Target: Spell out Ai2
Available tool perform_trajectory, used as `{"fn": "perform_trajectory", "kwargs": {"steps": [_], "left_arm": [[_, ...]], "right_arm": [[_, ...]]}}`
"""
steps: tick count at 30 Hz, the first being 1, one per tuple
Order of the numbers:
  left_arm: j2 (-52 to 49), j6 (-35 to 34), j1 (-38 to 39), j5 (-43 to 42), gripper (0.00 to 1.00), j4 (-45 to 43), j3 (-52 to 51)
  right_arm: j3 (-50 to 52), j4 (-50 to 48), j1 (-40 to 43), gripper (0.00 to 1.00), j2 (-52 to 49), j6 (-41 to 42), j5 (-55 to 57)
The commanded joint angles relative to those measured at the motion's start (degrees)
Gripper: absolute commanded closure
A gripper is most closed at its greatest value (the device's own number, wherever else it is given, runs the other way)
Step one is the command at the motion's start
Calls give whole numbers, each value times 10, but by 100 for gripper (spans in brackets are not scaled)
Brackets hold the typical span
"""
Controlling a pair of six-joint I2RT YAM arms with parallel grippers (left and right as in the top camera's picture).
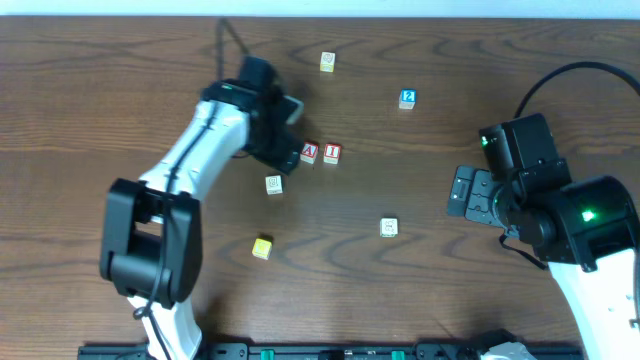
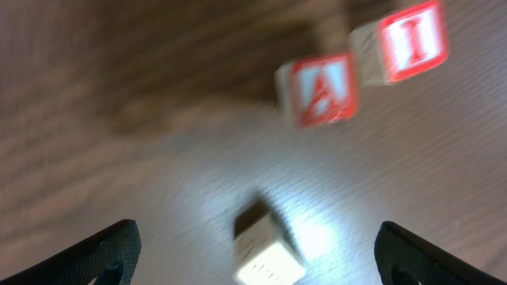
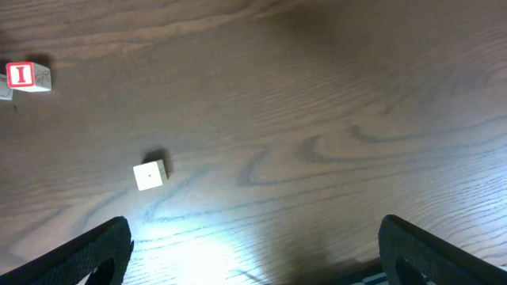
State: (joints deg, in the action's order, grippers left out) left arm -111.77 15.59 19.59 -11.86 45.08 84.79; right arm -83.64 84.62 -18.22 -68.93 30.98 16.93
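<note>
A red A block [image 1: 309, 153] and a red I block [image 1: 331, 153] stand side by side mid-table; both also show in the left wrist view, the A block [image 2: 318, 88] and the I block [image 2: 405, 41]. A blue 2 block [image 1: 407, 98] sits farther back right. My left gripper [image 1: 283, 152] is open and empty just left of the A block, above a pale block [image 1: 274, 184] that shows between its fingers [image 2: 268, 249]. My right gripper [image 1: 462, 192] is open and empty at the right; the I block [image 3: 26, 76] shows at its view's far left.
A yellow block [image 1: 262, 247] lies front left. A pale block [image 1: 389, 227] sits front centre, also in the right wrist view [image 3: 150, 173]. Another pale block [image 1: 327, 61] sits at the back. A cable runs behind the left arm.
</note>
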Motion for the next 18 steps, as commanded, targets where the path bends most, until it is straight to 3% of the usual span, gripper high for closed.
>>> {"fn": "perform_trajectory", "kwargs": {"steps": [1,7,17,18], "left_arm": [[-4,-26,30,55,5,-17,-3],[-6,-84,56,86,5,-71,-3],[-63,-118,56,88,4,-110,-3],[-68,-125,56,88,0,-111,-3]], "right_arm": [[-5,1,3,1,6,7,11],[-5,3,3,1,6,7,11],[-1,3,3,1,6,7,11],[1,3,3,1,6,7,11]]}}
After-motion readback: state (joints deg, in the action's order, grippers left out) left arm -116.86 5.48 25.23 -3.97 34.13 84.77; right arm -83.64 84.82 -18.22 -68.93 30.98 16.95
